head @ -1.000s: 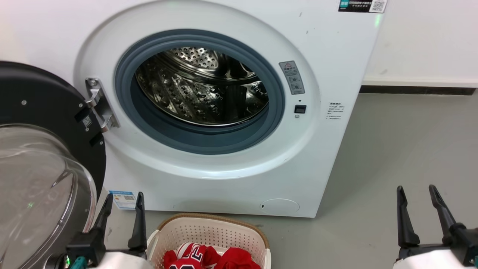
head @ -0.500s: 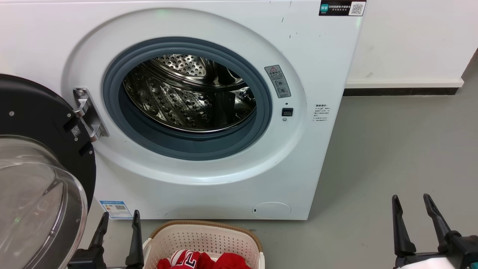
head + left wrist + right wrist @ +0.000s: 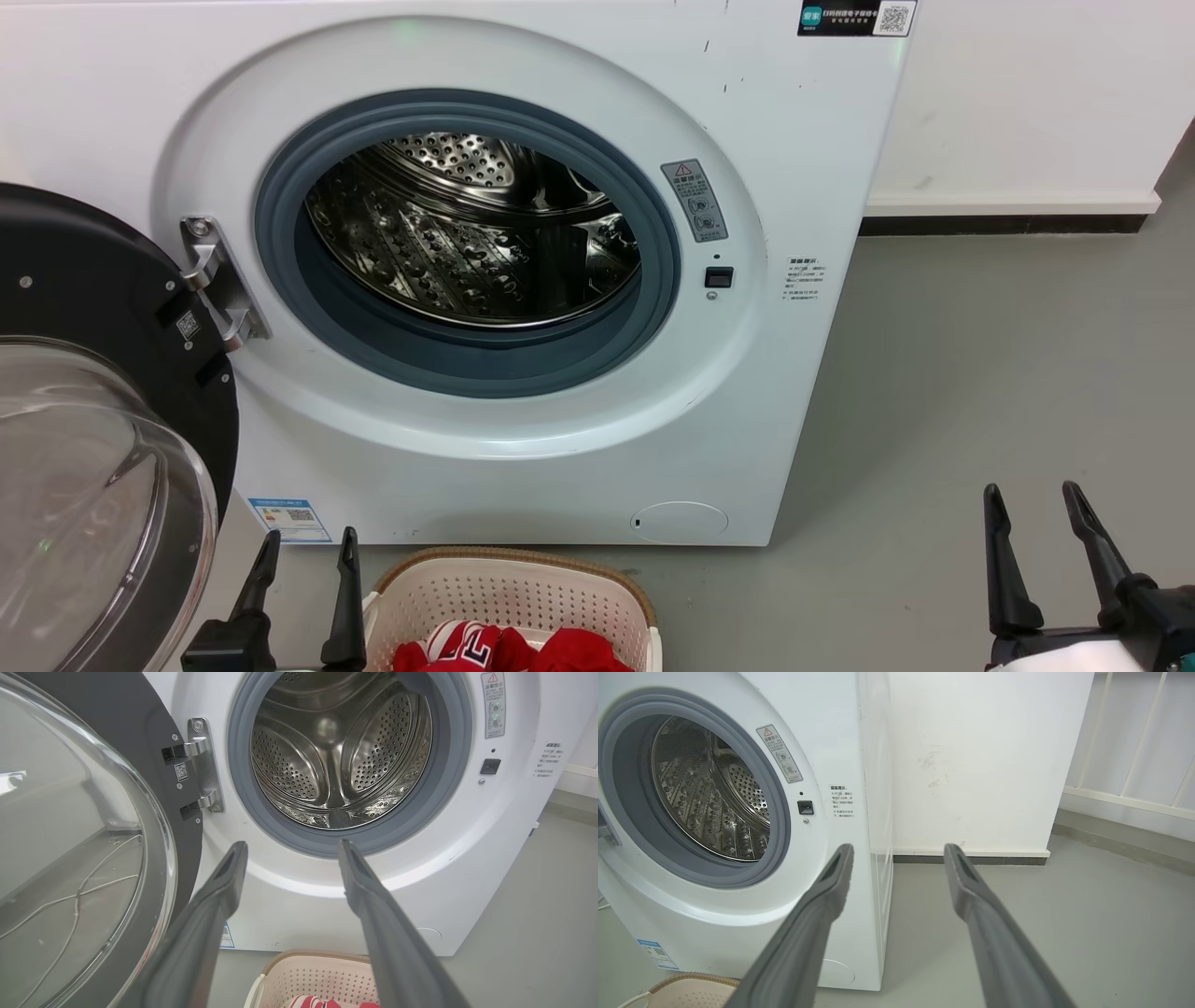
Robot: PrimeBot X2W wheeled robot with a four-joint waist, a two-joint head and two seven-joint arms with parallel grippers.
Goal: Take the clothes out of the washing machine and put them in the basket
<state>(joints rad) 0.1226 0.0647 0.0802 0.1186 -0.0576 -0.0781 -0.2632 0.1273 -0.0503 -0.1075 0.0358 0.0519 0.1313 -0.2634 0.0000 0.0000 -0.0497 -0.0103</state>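
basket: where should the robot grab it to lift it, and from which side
Probably by the basket's two white side handles, one gripper each, coming down from above. It stands upright on the floor with the red clothes inside, so a level two-sided lift suits it. The left one sits beside the open left gripper; the open right gripper is farther off.

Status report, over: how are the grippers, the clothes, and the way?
Left gripper open, empty; right gripper open, empty. Clothes in the basket, none seen in the drum of the washing machine. Door swung open at left, nothing blocking.
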